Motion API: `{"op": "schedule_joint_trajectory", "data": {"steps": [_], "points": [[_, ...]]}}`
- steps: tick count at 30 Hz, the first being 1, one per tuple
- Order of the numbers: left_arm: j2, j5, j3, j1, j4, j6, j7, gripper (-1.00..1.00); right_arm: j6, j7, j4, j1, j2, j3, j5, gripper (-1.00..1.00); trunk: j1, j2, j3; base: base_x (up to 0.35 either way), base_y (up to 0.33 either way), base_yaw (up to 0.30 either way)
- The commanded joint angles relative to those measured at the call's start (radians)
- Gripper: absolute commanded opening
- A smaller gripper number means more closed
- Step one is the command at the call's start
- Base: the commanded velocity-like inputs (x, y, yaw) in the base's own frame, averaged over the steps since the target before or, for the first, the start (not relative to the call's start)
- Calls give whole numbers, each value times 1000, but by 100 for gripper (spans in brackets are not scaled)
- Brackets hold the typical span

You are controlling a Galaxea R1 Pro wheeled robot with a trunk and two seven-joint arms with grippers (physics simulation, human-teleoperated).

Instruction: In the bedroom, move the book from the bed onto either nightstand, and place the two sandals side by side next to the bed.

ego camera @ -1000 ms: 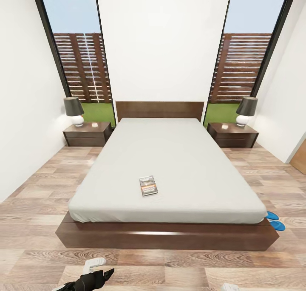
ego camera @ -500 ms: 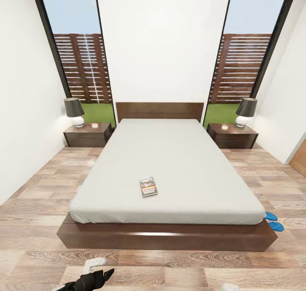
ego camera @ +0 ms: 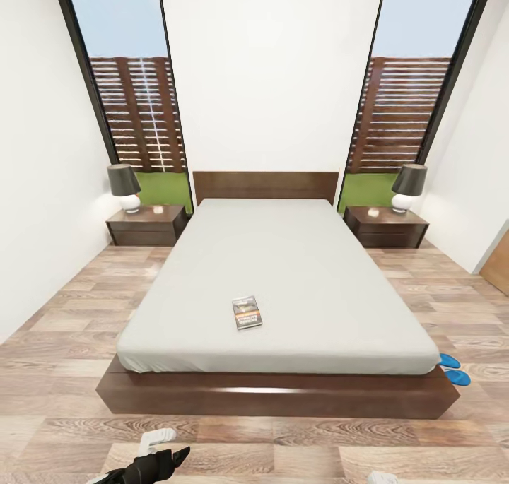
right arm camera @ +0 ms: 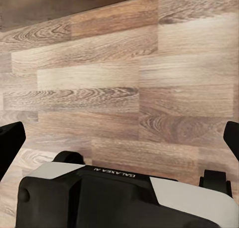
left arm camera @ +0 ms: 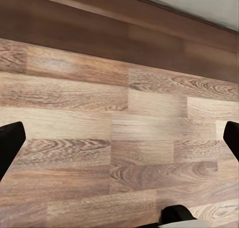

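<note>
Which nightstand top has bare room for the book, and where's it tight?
Both. On the left nightstand the lamp sits at the outer back corner; the bed-side half is bare. The right nightstand mirrors it, with its lamp outermost. The book lies alone on the bed. Tightest: the sandals by the bed's right foot corner.

My left gripper (ego camera: 159, 459) is mostly glossy black, with a tapered black finger and a white plastic piece beside it. From my left wrist camera, its black fingertips (left arm camera: 11, 143) are rounded blocks at both edges, and a dark rounded part edged in pale grey sits low between them. My right gripper (right arm camera: 119, 138) has the same black tips, and below them a bulky black body with a white shell, stamped with small mirrored lettering.
</note>
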Motion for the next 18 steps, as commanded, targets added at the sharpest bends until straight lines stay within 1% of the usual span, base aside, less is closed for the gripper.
{"op": "schedule_joint_trajectory", "data": {"steps": [1,18], "points": [[0,-8,8,-1,0,-1,-5,100,6,5,-1,0,0,-8,7,100,-4,6,2,0,0,0],[0,-8,8,-1,0,-1,-5,100,5,5,-1,0,0,-8,7,100,-69,125,55,0,0,0]]}}
